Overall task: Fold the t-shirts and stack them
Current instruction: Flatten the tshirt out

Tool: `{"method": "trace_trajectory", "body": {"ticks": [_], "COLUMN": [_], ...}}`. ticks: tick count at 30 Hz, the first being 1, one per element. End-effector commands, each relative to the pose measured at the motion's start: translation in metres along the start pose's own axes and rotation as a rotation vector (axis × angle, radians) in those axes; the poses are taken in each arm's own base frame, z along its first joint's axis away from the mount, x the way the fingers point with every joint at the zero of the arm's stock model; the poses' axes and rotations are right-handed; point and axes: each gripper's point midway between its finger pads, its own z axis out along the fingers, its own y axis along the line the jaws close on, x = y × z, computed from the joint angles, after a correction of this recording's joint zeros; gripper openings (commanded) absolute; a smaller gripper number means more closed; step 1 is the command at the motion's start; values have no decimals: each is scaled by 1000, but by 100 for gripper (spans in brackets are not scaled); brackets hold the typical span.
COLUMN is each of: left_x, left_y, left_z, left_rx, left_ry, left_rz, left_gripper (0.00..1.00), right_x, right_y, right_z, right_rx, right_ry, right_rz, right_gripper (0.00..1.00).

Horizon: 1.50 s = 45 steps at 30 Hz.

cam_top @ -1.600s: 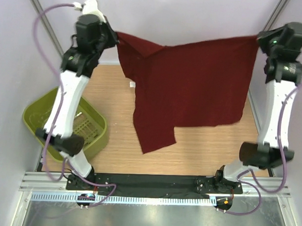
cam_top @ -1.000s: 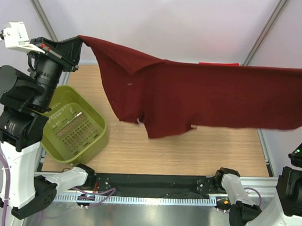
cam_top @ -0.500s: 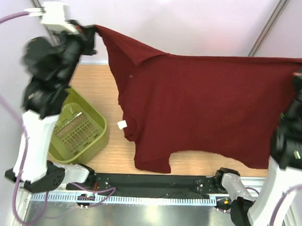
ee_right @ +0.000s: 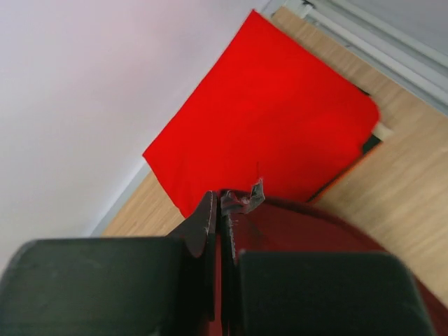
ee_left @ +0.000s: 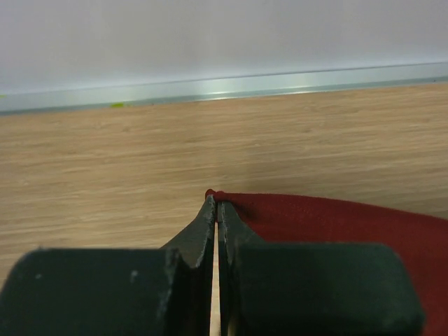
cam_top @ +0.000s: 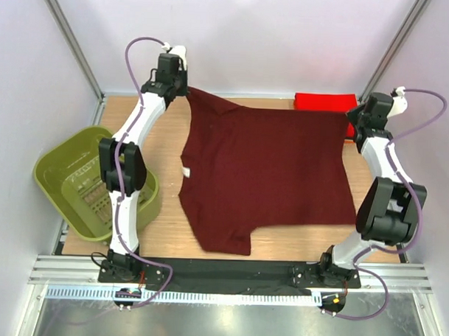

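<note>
The dark maroon t-shirt (cam_top: 268, 177) hangs stretched between my grippers above the wooden table, one sleeve hanging toward the near edge. My left gripper (cam_top: 184, 88) is shut on its far left corner, the cloth (ee_left: 336, 220) pinched at the fingertips (ee_left: 215, 203) well above the wood. My right gripper (cam_top: 352, 116) is shut on its far right corner (ee_right: 294, 224), a frayed edge showing at the tips. A folded bright red t-shirt (cam_top: 325, 102) lies at the back right, with thin orange and dark layers under it (ee_right: 273, 119).
An olive-green plastic basket (cam_top: 91, 179) stands at the left edge of the table (cam_top: 156, 213). White walls and metal frame posts close in the back and sides. A white label (cam_top: 186, 172) shows at the shirt's left edge.
Both arms have swung from high in the air to lower over the far end of the table, the maroon shirt still hanging stretched between them.
</note>
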Motion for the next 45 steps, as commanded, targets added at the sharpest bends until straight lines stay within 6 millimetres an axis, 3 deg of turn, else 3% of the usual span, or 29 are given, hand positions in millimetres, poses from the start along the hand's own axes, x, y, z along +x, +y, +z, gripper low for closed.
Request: {"method": "trace_trajectory", "body": {"ticks": [1, 6, 11, 14, 17, 18, 20, 21, 24, 28, 30, 31, 34, 37, 38, 40, 41, 42, 44, 45], "left_x": [-103, -85, -64, -51, -24, -6, 12, 32, 53, 73, 76, 72, 37, -29, -59, -98, -115, -140, -159, -169], "left_y": [1, -14, -28, -39, -51, -50, -48, -46, -48, -48, -46, -43, -32, -22, -21, -17, -17, -16, -19, -19], "left_z": [-43, -27, -29, -41, -54, -60, -67, -68, -85, -93, -97, -100, -119, -159, -178, -219, -237, -274, -309, -326], "left_rx": [19, 88, 115, 127, 126, 111, 91, 76, 82, 77, 59, 42, -11, -45, -37, -18, -1, 27, 63, 83], "left_ry": [-275, -232, -179, -134, -51, 4, 58, 115, 178, 240, 261, 258, 175, 3, -76, -191, -245, -334, -424, -479], "left_rz": [-29, -57, -35, -32, -34, -34, -67, -75, -137, -158, -168, -175, -191, -219, -239, -273, -296, -317, -346, -366], "left_gripper": [0, 0, 1, 0, 0, 0, 0, 0, 0, 0, 0, 0, 0, 0, 0, 0, 0, 0, 0, 0], "right_x": [-75, -61, -52, -32, -10, -2, 7, 8, 4, 5, 3, -2, -26, -70, -95, -118, -141, -152, -169, -186], "right_y": [85, 87, 79, 69, 57, 50, 37, 23, 1, -3, 3, 10, 20, 46, 57, 71, 77, 81, 84, 84], "right_z": [-11, 3, 12, 21, 26, 27, 28, 30, 31, 35, 31, 25, 2, -43, -72, -106, -139, -160, -195, -235], "right_rx": [-290, -317, -292, -265, -234, -212, -173, -121, -78, -91, -93, -109, -79, -80, -74, -92, -87, -99, -110, -118], "right_ry": [-195, -150, -124, -48, 41, 77, 115, 123, 128, 168, 199, 201, 177, 111, 65, 22, -49, -85, -151, -230], "right_rz": [-8, 5, -22, -45, -73, -90, -114, -129, -127, -113, -108, -102, -91, -74, -46, -20, 10, 38, 90, 159], "right_gripper": [1, 1, 1, 1, 1, 1, 1, 1, 1, 1, 1, 1, 1, 1, 1, 1, 1, 1, 1, 1]}}
